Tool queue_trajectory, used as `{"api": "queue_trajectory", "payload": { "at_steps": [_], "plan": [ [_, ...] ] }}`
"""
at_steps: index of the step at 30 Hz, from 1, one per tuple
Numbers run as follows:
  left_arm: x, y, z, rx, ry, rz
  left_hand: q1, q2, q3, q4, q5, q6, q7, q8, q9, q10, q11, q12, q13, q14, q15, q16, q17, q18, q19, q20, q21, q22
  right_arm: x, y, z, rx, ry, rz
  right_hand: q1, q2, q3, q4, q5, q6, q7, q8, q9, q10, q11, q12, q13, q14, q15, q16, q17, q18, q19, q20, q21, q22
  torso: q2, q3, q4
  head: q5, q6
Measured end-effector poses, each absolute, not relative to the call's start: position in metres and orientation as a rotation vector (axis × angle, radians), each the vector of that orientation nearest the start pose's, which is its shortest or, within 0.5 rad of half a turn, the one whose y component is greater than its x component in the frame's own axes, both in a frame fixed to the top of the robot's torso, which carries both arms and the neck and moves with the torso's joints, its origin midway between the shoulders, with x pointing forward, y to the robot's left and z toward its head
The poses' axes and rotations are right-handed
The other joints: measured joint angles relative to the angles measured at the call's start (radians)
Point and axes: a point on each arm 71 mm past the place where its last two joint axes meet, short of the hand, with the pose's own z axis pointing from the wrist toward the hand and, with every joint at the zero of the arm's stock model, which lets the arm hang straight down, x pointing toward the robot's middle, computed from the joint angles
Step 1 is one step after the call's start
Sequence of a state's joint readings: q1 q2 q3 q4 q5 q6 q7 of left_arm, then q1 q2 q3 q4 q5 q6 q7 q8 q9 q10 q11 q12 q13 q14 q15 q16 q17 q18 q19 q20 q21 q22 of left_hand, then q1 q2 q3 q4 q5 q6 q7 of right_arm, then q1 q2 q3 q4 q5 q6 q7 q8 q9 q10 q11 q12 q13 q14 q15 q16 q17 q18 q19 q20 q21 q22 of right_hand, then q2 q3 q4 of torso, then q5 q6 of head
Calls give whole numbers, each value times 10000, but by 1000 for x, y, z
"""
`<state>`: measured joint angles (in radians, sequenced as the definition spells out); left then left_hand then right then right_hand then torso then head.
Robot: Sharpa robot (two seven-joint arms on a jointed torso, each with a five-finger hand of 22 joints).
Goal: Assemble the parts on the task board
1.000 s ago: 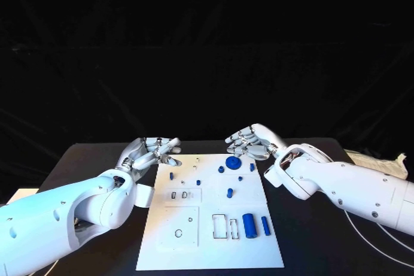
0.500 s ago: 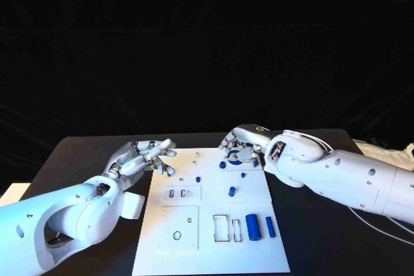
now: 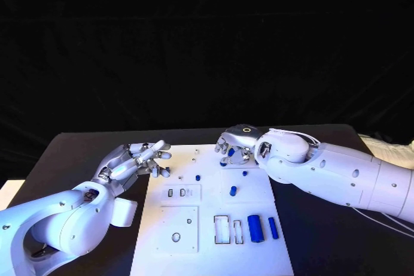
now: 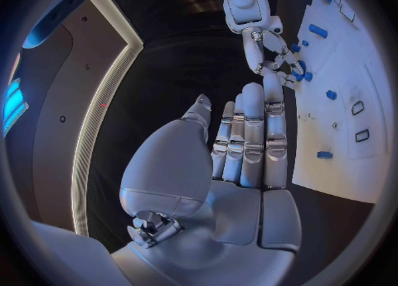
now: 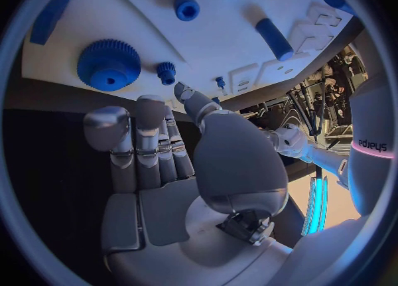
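Observation:
The white task board [image 3: 194, 225] lies mid-table with blue parts on it. A big blue gear [image 5: 109, 64] and a small gear [image 5: 166, 70] sit near its far edge. My right hand [image 3: 234, 145] hovers just above the big gear [image 3: 228, 158], fingers apart and pointing down, holding nothing. In the right wrist view its fingertips [image 5: 136, 110] lie close to both gears. My left hand [image 3: 138, 160] floats off the board's far left corner, fingers stretched out and empty. A thick blue cylinder [image 3: 253, 227] and a thin bar [image 3: 273, 227] lie at the near right.
Small blue pegs [image 3: 197, 178] [image 3: 231, 191] stand mid-board, and a round blue piece [image 5: 186, 7] lies further in. Empty cut-outs [image 3: 221, 229] mark the near half. The black table [image 3: 86, 144] surrounds the board. My right forearm [image 3: 336, 174] crosses the table's right side.
My right hand has turned over and come down above the big gear, covering most of it. The left hand's fingers have straightened a little; it stays beside the board's far left corner.

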<state>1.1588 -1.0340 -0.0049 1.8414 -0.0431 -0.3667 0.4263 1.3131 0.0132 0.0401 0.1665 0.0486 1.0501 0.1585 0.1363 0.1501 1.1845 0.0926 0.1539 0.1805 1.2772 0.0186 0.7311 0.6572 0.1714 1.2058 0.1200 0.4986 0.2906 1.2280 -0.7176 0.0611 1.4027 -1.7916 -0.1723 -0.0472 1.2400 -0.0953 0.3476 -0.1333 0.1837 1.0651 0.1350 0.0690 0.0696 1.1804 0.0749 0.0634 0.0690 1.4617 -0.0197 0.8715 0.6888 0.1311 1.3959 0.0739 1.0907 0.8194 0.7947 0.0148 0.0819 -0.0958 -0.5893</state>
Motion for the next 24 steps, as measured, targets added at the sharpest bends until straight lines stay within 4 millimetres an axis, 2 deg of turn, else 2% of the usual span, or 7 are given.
{"api": "queue_trajectory", "payload": {
  "at_steps": [9, 24],
  "plan": [
    [424, 210, -152, -10739, 14089, -16450, 0, 0, -27, -27, 0, -37, 37, -37, -1, -37, 37, 0, 10, -32, 31, 0, 0, 1, 0, 0, 48, 26, 516, -161, -148, -5610, 15837, 4660, 40, -40, 28, 110, 0, 0, 0, 0, 10, -76, 29, 0, 0, -1, 0, 340, 320, 0, -52, 52, 285, 303, 84, -9, 88, -92, -63],
    [425, 213, -152, -10879, 14037, -16391, 0, 0, -27, -27, 0, -37, 36, -37, -2, -36, 37, 0, 8, -32, 31, 0, 1, -1, -35, 35, 47, 34, 513, -163, -149, -5923, 16113, 4284, 40, -40, 44, 233, 0, 69, 6, 0, 20, -75, 29, 1, 16, -2, 1, 531, 489, 1, -122, 51, 480, 504, 154, -43, 246, -225, -43]
  ]
}}
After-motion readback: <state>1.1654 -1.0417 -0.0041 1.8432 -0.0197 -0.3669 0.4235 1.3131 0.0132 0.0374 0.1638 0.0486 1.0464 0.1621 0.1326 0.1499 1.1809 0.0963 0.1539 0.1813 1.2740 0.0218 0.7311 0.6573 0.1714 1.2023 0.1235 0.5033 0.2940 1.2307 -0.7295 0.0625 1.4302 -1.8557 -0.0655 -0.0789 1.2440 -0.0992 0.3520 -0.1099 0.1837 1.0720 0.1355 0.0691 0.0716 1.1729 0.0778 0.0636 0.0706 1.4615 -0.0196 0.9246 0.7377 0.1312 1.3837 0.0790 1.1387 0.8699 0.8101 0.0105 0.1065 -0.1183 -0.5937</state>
